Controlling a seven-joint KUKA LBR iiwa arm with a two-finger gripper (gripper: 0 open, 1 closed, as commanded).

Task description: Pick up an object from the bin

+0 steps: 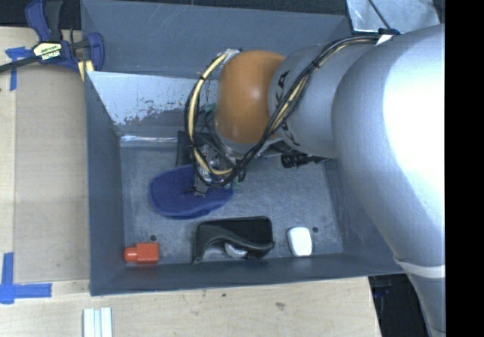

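My gripper [201, 174] is low in the middle of the bin, mostly hidden under the arm's wrist and its cables. It sits right at the upper right edge of a flat blue oval thing [178, 193], shaped like a shoe sole, that lies on the bin floor. Whether it touches the blue thing cannot be made out. A black curved object [234, 237] lies just in front of it, near the bin's front wall.
A small white rounded object [300, 241] rests at the front right, beside the black one. A small orange-red block [142, 254] sits in the front left corner. The arm covers the bin's right and back parts.
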